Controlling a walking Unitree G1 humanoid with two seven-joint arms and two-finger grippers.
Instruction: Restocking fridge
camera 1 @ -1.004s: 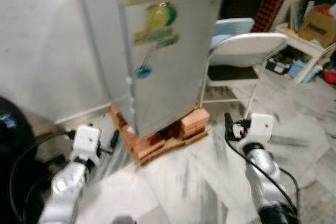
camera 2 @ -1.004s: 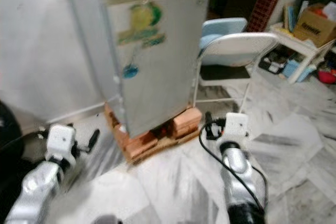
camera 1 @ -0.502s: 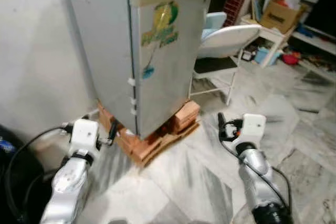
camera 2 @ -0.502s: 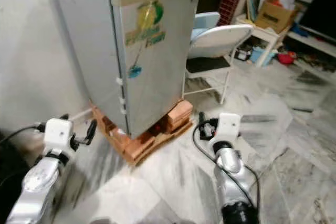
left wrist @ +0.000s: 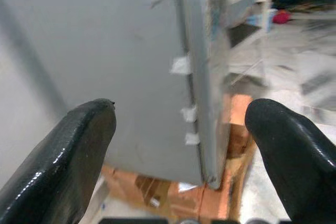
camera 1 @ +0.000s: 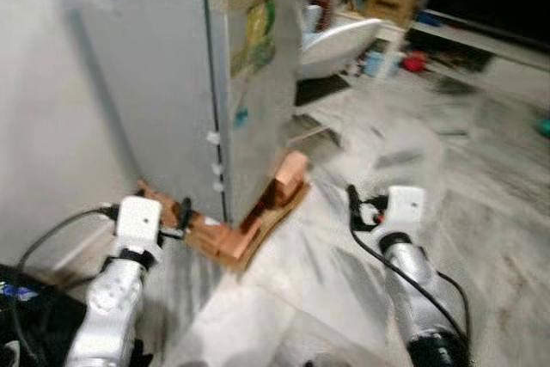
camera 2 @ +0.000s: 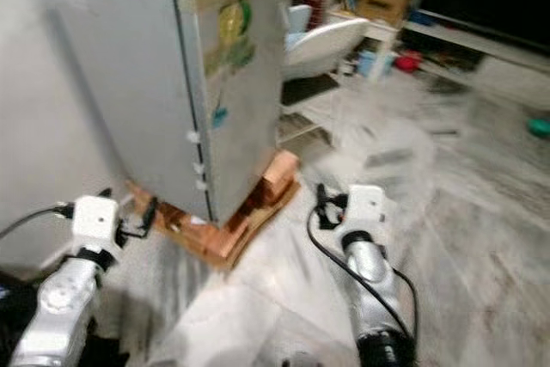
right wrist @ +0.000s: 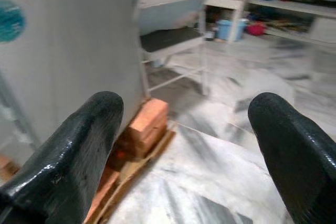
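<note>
your whole view has swung since half a second ago: the camera has turned, so the fridge now sits further to your left and you see more of its grey side and less of its door, while the chair and the cluttered shelf behind it have slid up toward the top middle and a wide stretch of marble floor has opened on your right. the picture is blurred with that motion; the things themselves lie as before. the fridge is shut, standing on a stack of bricks over a flat board, close against the wall on your left, with a yellow and green sticker on its door. your left gripper is held low in front of you, just short of the fridge's lower front corner, its two black fingers spread wide with nothing between them. your right gripper is raised at about the same height over the floor, to the right of the bricks and apart from them, its fingers likewise spread and empty.
</note>
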